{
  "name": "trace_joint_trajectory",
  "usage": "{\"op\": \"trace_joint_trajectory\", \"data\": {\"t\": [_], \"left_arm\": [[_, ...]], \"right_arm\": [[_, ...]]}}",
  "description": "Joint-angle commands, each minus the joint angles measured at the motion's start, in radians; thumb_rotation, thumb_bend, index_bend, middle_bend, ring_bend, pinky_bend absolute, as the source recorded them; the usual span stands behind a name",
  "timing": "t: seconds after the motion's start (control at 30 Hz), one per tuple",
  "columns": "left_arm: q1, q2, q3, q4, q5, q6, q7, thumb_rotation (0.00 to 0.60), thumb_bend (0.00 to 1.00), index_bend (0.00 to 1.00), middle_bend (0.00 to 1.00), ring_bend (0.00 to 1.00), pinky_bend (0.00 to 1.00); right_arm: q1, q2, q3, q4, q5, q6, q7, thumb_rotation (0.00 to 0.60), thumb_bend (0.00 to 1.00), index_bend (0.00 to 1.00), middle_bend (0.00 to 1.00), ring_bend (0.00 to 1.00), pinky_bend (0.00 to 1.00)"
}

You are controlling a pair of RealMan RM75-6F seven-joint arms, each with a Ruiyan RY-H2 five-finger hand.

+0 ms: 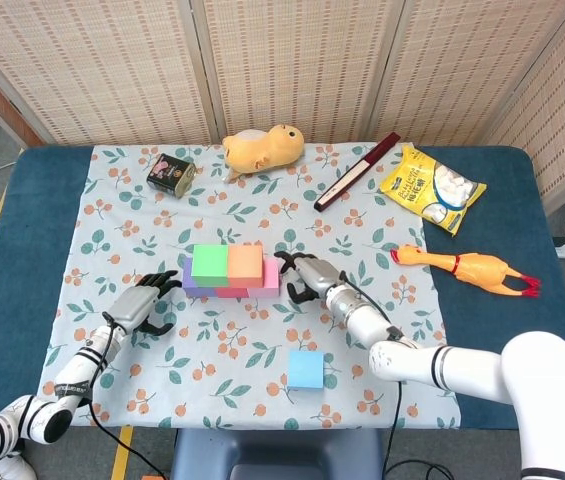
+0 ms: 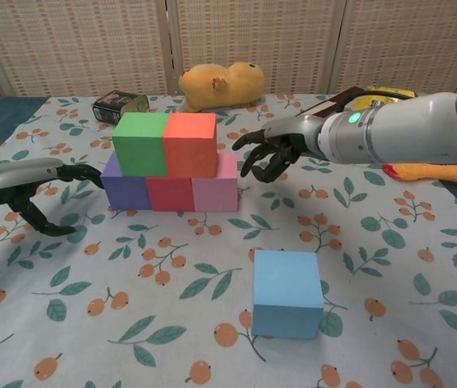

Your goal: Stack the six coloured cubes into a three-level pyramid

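Both my hands point(image 2: 272, 153) point(image 2: 46, 190) hang empty, fingers spread, and the blue cube point(image 2: 288, 293) looks light, probably foam, so I'd pinch opposite side faces gently.

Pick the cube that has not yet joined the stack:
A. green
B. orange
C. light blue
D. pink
C. The light blue cube sits alone on the cloth near the front edge, while the green cube and orange cube rest on the bottom row that includes the pink cube.
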Motion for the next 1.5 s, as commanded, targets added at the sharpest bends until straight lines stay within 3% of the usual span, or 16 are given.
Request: {"op": "trace_joint_trajectory", "data": {"t": [0.03,0.43,0.5,0.63,0.73,0.83,1.0,1.3,1.5], "left_arm": [[0.011,0.01,-0.001,-0.004,-0.006,0.009,-0.013,0.6,0.31,0.17,0.0,0.0,0.02],[0.125,0.138,-0.001,-0.066,0.03,0.182,-0.085,0.6,0.31,0.18,0.0,0.0,0.02],[0.146,0.156,-0.007,-0.082,0.025,0.218,-0.082,0.6,0.31,0.18,0.0,0.0,0.02],[0.18,0.188,-0.017,-0.118,0.01,0.263,-0.087,0.6,0.31,0.18,0.0,0.0,0.03],[0.202,0.202,-0.019,-0.141,0.002,0.289,-0.084,0.6,0.31,0.17,0.0,0.0,0.03],[0.218,0.209,-0.019,-0.158,-0.007,0.301,-0.083,0.6,0.32,0.17,0.0,0.0,0.03],[0.236,0.211,-0.019,-0.173,-0.023,0.3,-0.092,0.6,0.32,0.17,0.0,0.0,0.03],[0.26,0.212,-0.015,-0.172,-0.018,0.298,-0.121,0.6,0.32,0.15,0.0,0.0,0.03],[0.267,0.207,-0.013,-0.16,0.001,0.294,-0.152,0.6,0.32,0.15,0.0,0.0,0.03]], "right_arm": [[-0.007,0.029,-0.004,-0.025,0.0,0.01,-0.004,0.6,0.61,0.0,0.2,0.01,0.0],[-0.123,0.338,0.04,-0.348,-0.127,0.068,0.059,0.6,0.61,0.0,0.2,0.02,0.0],[-0.16,0.398,0.033,-0.42,-0.183,0.065,0.072,0.6,0.54,0.0,0.2,0.02,0.01],[-0.235,0.481,-0.003,-0.537,-0.315,0.087,0.074,0.6,0.19,0.0,0.2,0.02,0.03],[-0.304,0.509,-0.04,-0.6,-0.428,0.136,0.072,0.6,0.06,0.0,0.2,0.02,0.04],[-0.372,0.492,-0.083,-0.629,-0.537,0.203,0.066,0.6,0.0,0.0,0.2,0.02,0.05],[-0.455,0.413,-0.148,-0.621,-0.681,0.281,0.057,0.6,0.0,0.0,0.19,0.02,0.05],[-0.527,0.298,-0.211,-0.584,-0.77,0.345,0.002,0.6,0.0,0.0,0.13,0.01,0.05],[-0.555,0.187,-0.209,-0.524,-0.807,0.393,-0.045,0.6,0.0,0.0,0.12,0.01,0.05]]}}
